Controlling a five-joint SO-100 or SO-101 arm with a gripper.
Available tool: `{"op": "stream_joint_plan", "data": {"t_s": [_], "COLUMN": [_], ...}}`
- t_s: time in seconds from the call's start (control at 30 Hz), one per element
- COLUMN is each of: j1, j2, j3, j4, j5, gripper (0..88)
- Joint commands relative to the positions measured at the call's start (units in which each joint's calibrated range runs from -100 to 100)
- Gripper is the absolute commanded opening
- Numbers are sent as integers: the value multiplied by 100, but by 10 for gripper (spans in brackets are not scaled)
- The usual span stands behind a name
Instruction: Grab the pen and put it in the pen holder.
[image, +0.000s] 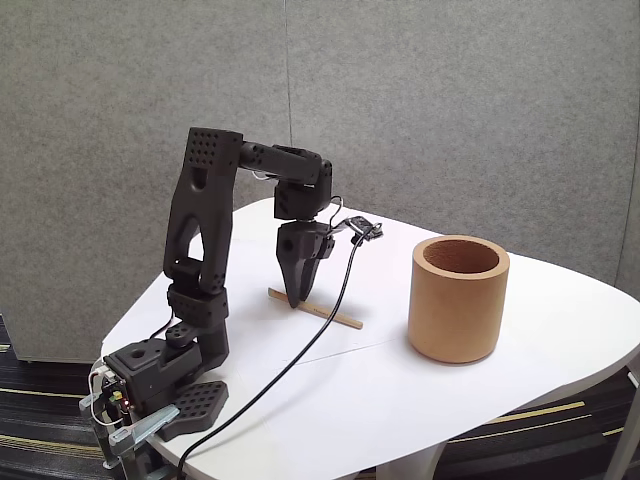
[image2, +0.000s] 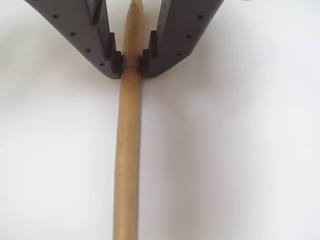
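Pen (image2: 127, 150) flat on table (image: 560, 330), end effector (image2: 131, 65) clamped on it in wrist view, pen holder (image: 458, 300) in fixed view

The pen (image2: 127, 150) looks like smooth light-brown wood with a faint sheen. The pen holder (image: 458, 312) is matt tan, cardboard-like. The tool (image2: 131, 64) is matt black plastic; the bench (image: 560, 330) smooth white.
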Motion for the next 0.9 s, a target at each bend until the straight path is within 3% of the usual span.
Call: {"op": "stream_joint_plan", "data": {"t_s": [0.0, 0.4, 0.87], "j1": [-44, -88, -88], "j2": [-108, -629, -1906], "j3": [-1011, -3051, -3403], "j4": [432, 1025, 949], "j5": [-13, -8, 39], "gripper": [7, 7, 6]}}
